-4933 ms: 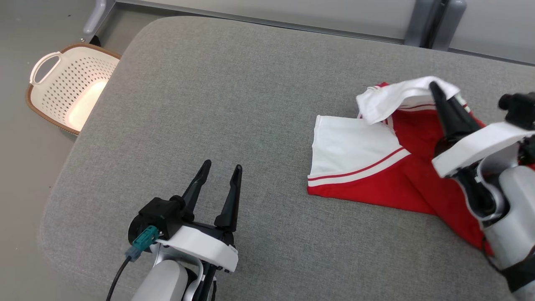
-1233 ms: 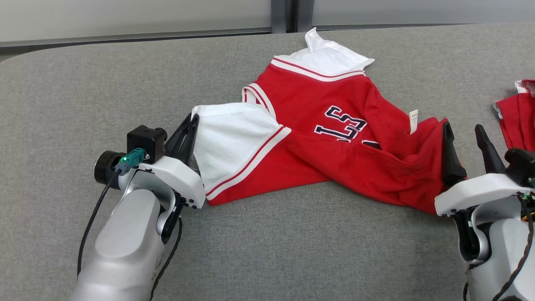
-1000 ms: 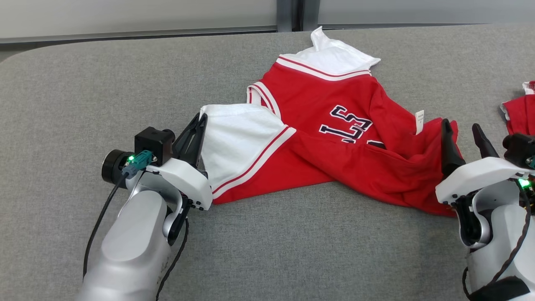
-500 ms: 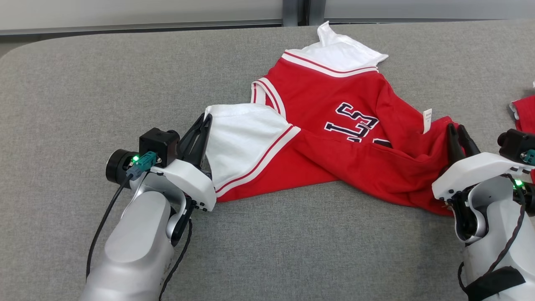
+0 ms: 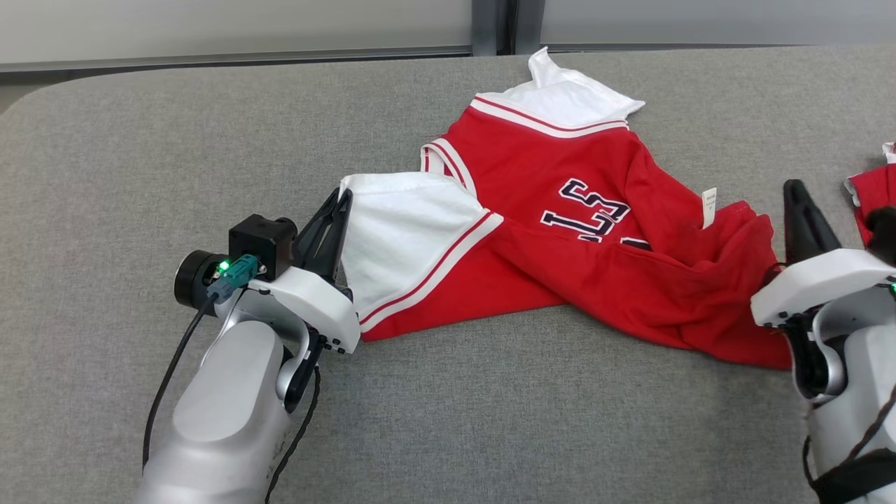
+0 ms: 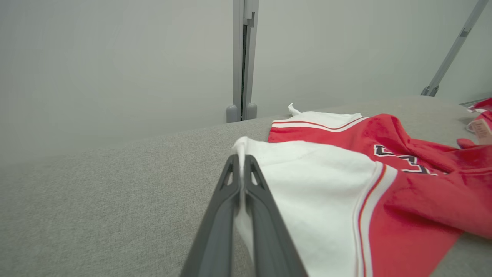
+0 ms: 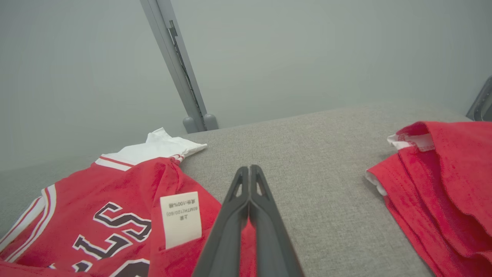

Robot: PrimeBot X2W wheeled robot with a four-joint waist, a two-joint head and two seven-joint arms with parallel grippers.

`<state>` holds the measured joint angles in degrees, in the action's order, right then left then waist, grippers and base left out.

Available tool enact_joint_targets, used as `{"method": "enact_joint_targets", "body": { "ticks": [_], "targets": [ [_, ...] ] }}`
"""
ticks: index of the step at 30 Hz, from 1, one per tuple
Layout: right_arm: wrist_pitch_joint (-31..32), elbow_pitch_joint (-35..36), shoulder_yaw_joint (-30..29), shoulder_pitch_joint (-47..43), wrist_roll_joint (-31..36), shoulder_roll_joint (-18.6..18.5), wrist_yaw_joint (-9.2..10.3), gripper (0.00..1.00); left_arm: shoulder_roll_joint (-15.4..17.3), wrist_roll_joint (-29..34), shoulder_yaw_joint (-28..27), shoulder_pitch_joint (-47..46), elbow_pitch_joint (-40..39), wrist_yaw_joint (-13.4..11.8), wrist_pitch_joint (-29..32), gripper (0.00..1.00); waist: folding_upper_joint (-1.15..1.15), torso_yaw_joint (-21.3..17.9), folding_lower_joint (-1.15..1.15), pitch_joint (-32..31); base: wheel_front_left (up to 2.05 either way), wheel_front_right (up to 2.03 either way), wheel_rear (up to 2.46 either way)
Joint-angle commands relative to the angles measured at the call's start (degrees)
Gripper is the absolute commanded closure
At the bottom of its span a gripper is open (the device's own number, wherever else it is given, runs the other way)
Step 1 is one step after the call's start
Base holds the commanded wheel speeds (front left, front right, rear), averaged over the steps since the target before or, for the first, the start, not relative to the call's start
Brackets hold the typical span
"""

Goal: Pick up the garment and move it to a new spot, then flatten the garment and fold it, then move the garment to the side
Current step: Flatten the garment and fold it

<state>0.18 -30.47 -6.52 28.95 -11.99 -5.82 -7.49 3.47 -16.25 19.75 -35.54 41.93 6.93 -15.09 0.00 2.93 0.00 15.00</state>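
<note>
Pinching one jersey (image 5: pixel 532 161), left gripper (image 5: pixel 343 199) closed on sleeve (image 5: pixel 399 231), right gripper (image 5: pixel 794 189) closed, hold unclear, second garment (image 5: pixel 866 199)

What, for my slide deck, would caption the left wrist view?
Left gripper shut on the white sleeve of a red jersey lying on a grey table top.

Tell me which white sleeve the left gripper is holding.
The near sleeve, pinched at its corner by the left gripper; the far sleeve lies free.
</note>
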Motion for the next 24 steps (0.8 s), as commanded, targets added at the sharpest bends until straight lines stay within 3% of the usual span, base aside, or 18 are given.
{"method": "enact_joint_targets", "body": {
  "ticks": [1, 10, 23, 24],
  "targets": [
    [-1.38, 1.70, 0.65, -1.35, 0.68, -2.13, 0.00, 1.00, 0.33, 0.25, -0.34, 0.79, -0.43, 0.01, -0.09, 1.00, 0.00, 0.05, 0.00, -0.34, 0.00, 0.00, 0.00],
    [-6.51, 10.87, 3.33, -8.12, -1.19, -6.86, 0.00, 1.00, 0.53, -0.31, -1.93, 4.01, -1.88, -0.01, -0.09, 1.00, 0.00, -0.45, 0.00, -3.28, 0.00, 0.00, 0.00],
    [-9.39, 15.81, -0.32, -21.78, -1.56, -2.96, 0.00, 1.00, 1.25, 0.14, -3.27, 16.08, -9.25, 0.15, -0.08, 1.00, 0.00, 0.49, 0.00, -7.98, 0.00, 0.00, 0.00],
    [-9.41, 15.75, -0.67, -22.10, -1.46, -2.82, 0.00, 1.00, 1.31, 0.00, -3.06, 17.01, -8.81, 0.18, -0.08, 0.96, 0.00, 0.70, 0.00, -8.16, 0.00, 0.00, 0.00]
  ]
}}
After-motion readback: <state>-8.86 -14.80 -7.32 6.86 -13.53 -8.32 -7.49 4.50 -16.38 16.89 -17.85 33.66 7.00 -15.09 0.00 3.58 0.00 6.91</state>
